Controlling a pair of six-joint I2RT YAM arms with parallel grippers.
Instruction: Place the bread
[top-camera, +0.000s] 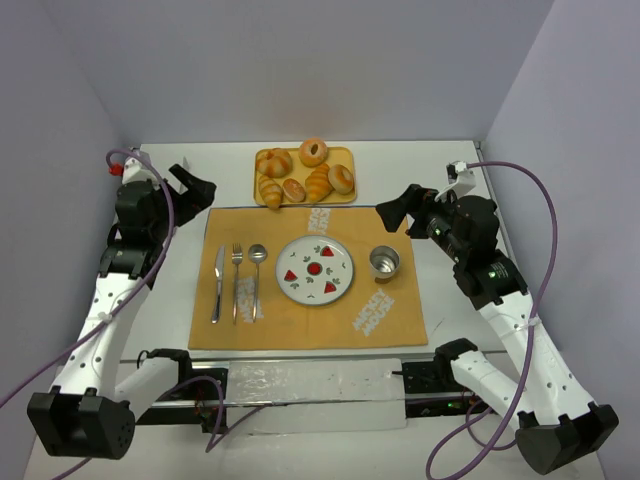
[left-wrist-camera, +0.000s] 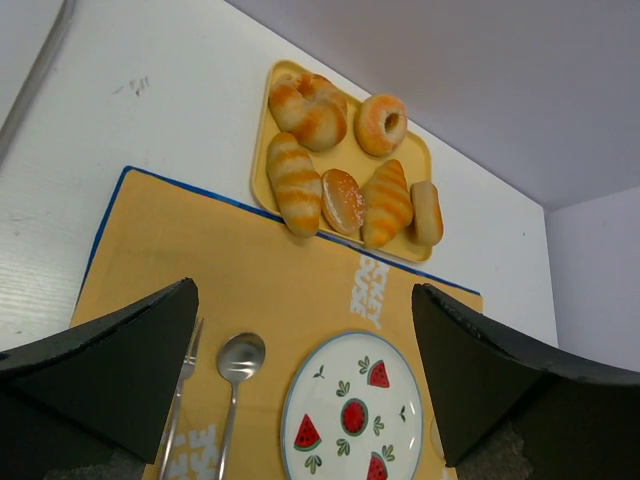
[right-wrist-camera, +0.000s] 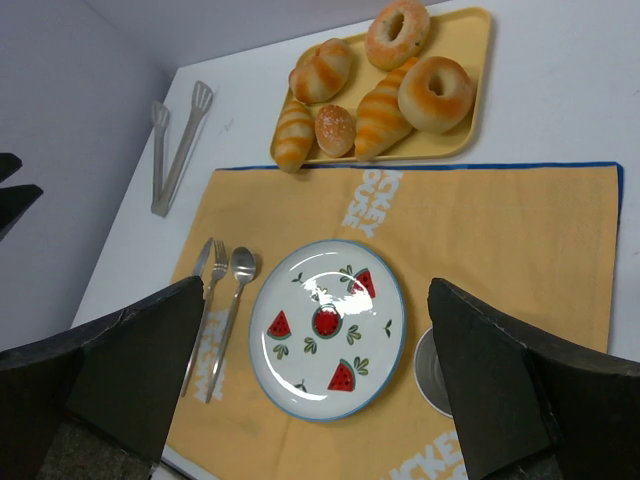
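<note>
While both arms hang up over the table, the bread (top-camera: 318, 183) lies on the yellow tray (right-wrist-camera: 470, 45) at the far side. It is a long orange croissant with stripes and pointy ends. It sits near the middle of the tray, between a small round bun (top-camera: 295, 188) on its left and a doughnut (top-camera: 342, 178) on its right, and it touches both. Another doughnut (top-camera: 313, 151) is behind it. Another croissant and a round, twisted bun lie at the left end of the tray.

The left gripper (top-camera: 195, 185) is wide open and has nothing in it. It is up in the air, off to the left of the tray. The right gripper (top-camera: 400, 205) is wide open too, and nothing is in it. It is up in the air to the right of the tray. No finger touches the bread.

The tray's near edge sits just over the far edge of an orange mat (top-camera: 300, 325). In the middle of the mat is a plate (top-camera: 341, 270) with watermelon pictures. A knife (top-camera: 217, 285), a fork (top-camera: 237, 285) and a spoon (top-camera: 256, 280) lie side by side to its left. A cup (top-camera: 384, 262) stands just to its right. Tongs (right-wrist-camera: 175, 150) lie on the table, left of the mat.
</note>
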